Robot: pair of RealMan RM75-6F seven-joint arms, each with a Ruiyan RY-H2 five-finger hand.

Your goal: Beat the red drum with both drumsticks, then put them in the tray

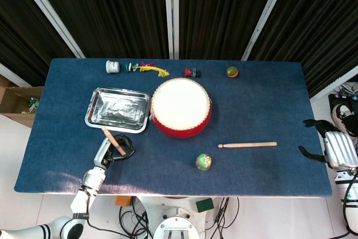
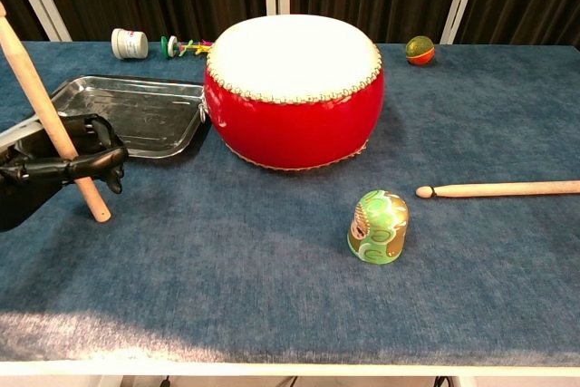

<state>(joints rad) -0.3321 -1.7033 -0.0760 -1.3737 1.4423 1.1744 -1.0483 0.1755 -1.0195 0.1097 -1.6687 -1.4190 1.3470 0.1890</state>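
The red drum (image 1: 181,108) (image 2: 292,88) with its white skin stands mid-table. My left hand (image 1: 118,146) (image 2: 63,168) grips a wooden drumstick (image 1: 113,140) (image 2: 50,121) in front of the tray, the stick steeply tilted with its low end near the cloth. A second drumstick (image 1: 248,145) (image 2: 498,189) lies flat on the cloth to the right of the drum. The silver tray (image 1: 96,119) (image 2: 177,145) sits left of the drum and holds nothing. My right hand (image 1: 337,148) hangs off the table's right edge, fingers apart, holding nothing.
A green painted toy (image 1: 203,162) (image 2: 378,226) stands in front of the drum. Along the far edge are a white jar (image 1: 112,66) (image 2: 130,43), coloured bits (image 1: 146,68), a small red object (image 1: 192,73) and a ball (image 1: 232,71) (image 2: 419,50).
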